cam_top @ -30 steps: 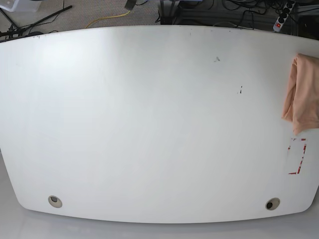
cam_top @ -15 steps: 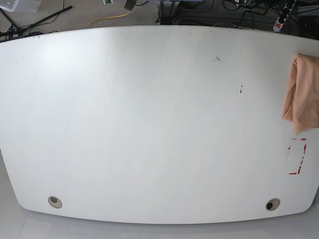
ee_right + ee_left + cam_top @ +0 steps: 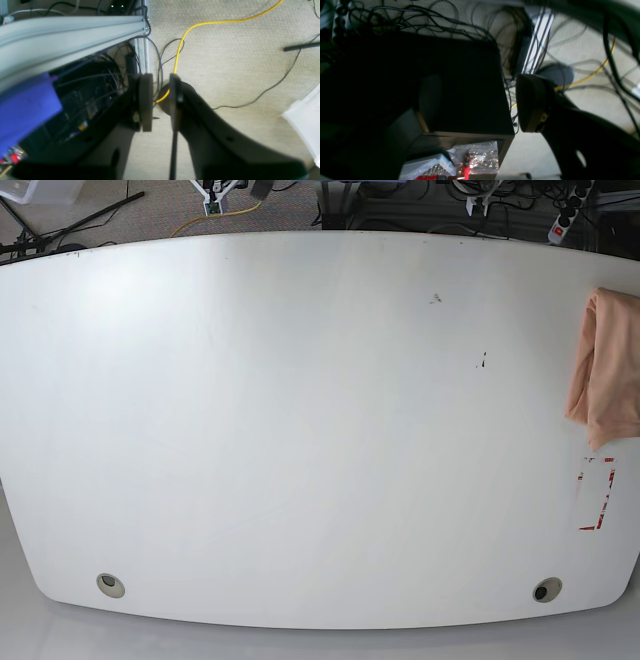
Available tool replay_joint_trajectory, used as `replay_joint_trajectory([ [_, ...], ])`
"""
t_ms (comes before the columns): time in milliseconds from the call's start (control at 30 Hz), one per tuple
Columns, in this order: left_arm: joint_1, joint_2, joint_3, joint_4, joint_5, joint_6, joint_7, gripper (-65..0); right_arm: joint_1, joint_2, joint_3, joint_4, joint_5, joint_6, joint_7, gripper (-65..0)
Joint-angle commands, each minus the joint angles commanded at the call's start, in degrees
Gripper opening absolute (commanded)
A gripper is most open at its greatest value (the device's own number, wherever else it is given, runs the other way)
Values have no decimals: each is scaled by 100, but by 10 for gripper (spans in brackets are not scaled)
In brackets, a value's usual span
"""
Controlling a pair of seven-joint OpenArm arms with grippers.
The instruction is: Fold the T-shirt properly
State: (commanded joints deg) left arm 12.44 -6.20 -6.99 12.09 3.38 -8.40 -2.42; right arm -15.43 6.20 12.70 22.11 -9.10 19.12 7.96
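Tabletop light: bright white on the table (image 3: pixel 320 440), strongest toward its far left
Table edges: bowed, perhaps by the lens
Left wrist view: dim, smeared, detail beyond the table hard to read
Right wrist view: brighter, floor (image 3: pixel 237 75) fairly crisp, foreground fingers (image 3: pixel 147 102) blurred

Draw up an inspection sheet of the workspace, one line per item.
Surface: white table, small dark marks, red dashes near the right edge.
Job's things: peach T-shirt at the table's right edge, bunched or folded, partly out of view.
Clutter: nothing seen on the table.
Left pincer: open, nothing between its fingers.
Right pincer: fingers slightly apart, nothing gripped.
Cables: yellow cable and thin dark ones on the floor.
Surroundings: power strip beyond the far edge.
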Motion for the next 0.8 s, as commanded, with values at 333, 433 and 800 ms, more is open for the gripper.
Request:
replay_joint_trajectory([
  [333, -396, 193, -9, -422, -9, 9, 0, -228, 325, 105, 0, -325, 0, -9, 0, -542],
  [433, -396, 193, -18, -404, -18, 9, 0, -226, 325, 105, 0, -325, 0, -9, 0, -542],
  [800, -404, 308, -18, -396, -18, 9, -35, -226, 325, 88, 0, -325, 0, 0, 0, -542],
])
